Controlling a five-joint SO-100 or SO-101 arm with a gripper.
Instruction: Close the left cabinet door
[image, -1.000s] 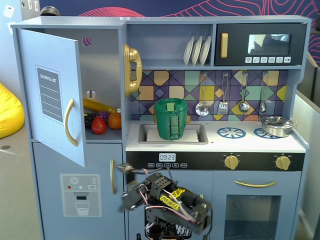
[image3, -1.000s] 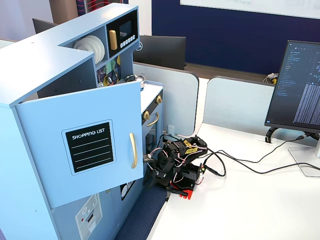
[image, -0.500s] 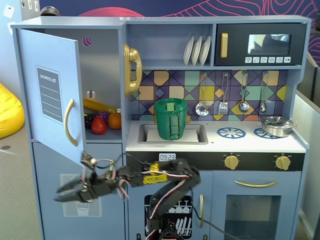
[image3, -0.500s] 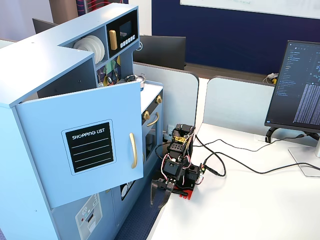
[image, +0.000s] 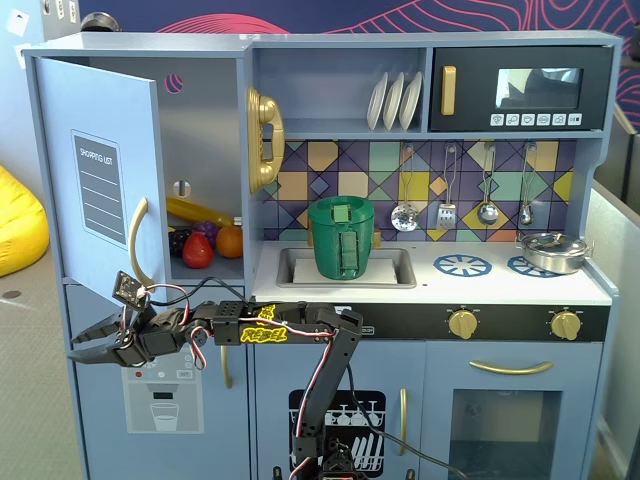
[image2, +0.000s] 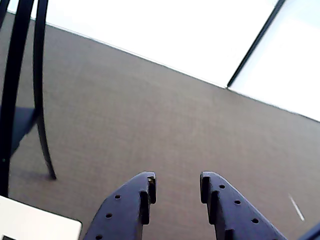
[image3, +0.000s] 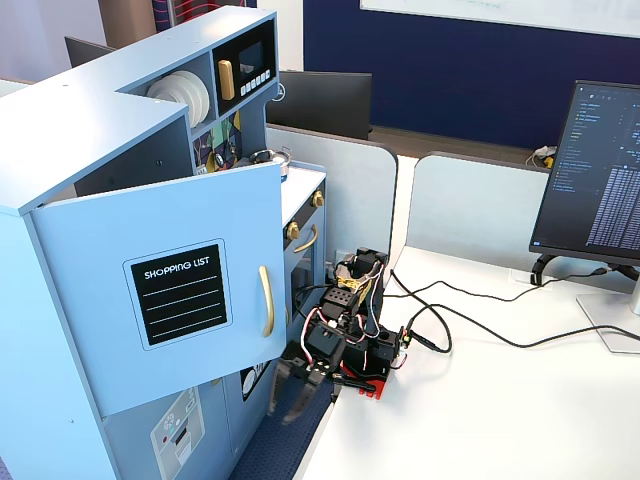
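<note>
A: The door (image: 100, 175) with the shopping list panel is standing wide open at the upper left of the toy kitchen (image: 420, 320) in a fixed view, swung out toward the room, and its gold handle (image: 139, 240) is hanging just above the arm (image: 270, 335).

B: And the fingers (image: 85, 346) are sitting spread apart, pinching nothing. In the wrist view the fingers (image2: 176, 192) are pointing at bare carpet (image2: 150, 115), with the door nowhere in sight.

A: That is the worry. The arm is reaching out below the door's bottom edge, so if it is sweeping sideways at this height, it is likely passing under the panel and touching nothing.

B: Or, rising carelessly, the camera bracket and its wires (image: 150, 295) may be catching on the handle, since they are sitting right beside it.

A: In another fixed view the door (image3: 180, 300) is overhanging the fingers (image3: 288, 392) beside the counter (image3: 480, 400). A push landing near the hinge side would probably be straining the arm without swinging the door much.

B: A hard shove at the free edge could be bouncing the door back open, too.
</note>
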